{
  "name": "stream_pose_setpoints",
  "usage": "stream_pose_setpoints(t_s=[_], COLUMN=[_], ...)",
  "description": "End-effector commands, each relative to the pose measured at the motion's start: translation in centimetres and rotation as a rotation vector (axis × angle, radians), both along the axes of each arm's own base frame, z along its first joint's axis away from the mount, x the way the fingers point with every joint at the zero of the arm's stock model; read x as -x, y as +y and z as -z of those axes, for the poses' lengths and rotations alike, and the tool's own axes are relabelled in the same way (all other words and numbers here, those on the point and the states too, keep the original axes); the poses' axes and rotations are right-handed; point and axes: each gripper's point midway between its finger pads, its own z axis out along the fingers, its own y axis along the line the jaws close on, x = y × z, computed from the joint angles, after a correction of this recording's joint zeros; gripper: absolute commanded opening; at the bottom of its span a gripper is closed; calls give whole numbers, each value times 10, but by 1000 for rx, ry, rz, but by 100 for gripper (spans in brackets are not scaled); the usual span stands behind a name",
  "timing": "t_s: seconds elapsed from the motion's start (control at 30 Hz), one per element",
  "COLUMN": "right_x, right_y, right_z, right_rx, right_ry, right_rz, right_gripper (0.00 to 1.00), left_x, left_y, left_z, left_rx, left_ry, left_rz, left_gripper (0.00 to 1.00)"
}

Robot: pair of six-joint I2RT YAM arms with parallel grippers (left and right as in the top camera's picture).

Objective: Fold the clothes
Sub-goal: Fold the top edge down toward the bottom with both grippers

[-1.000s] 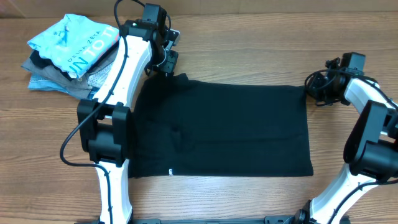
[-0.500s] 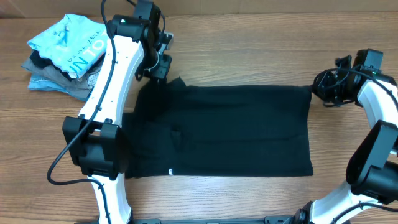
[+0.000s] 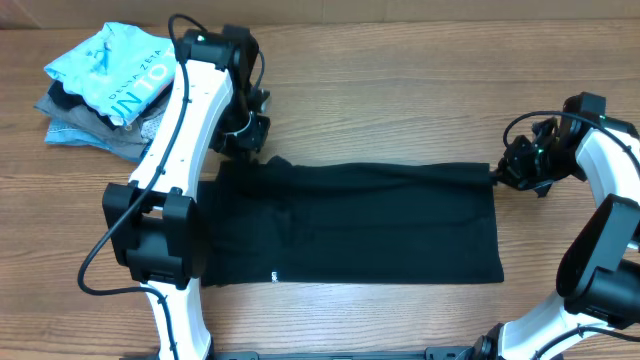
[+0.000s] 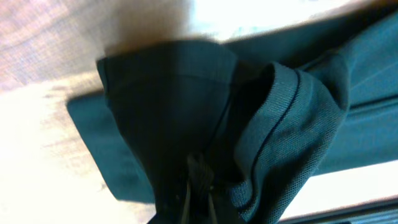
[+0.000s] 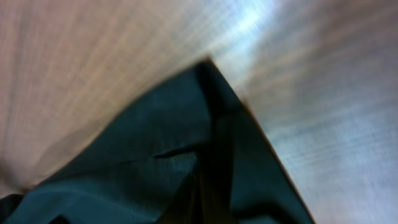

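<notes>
the black t-shirt lies spread in the middle of the table; the left gripper is clamped on its far-left corner, the right gripper on its far-right corner. soft, light, limp cloth, likely to sag between holds, so corners suit best

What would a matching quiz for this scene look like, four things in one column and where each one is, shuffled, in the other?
1. black T-shirt
2. light-blue shirt
3. left gripper
4. right gripper

A. pinching the T-shirt's far right corner
B. spread out in the middle
C. pinching the T-shirt's far left corner
D. on top of the grey garments, far left

Pairs: 1-B, 2-D, 3-C, 4-A
</notes>
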Motion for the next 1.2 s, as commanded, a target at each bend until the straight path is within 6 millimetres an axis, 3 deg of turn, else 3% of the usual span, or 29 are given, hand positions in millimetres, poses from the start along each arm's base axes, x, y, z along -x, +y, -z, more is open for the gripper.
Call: stream_pose_setpoints(t_s=[0.0, 0.23, 0.43, 0.67, 1.17], right_x=[6, 29, 51, 72, 91], right_y=[-12, -13, -18, -40, -31], right_z=[-9, -10, -17, -32, -32], right_rx=[75, 97, 96, 73, 60], right_ry=[20, 119, 186, 205, 280], right_rz=[21, 29, 53, 154, 108], right_gripper=[4, 4, 4, 4, 4], left_x=[12, 43, 57, 72, 81], left_y=[7, 13, 16, 22, 24], left_z=[4, 29, 43, 37, 35], left_rx=[-29, -61, -79, -110, -121], left_ry=[38, 171, 227, 289, 325], left_rz=[-51, -54, -72, -66, -63], left_gripper=[11, 11, 11, 11, 12])
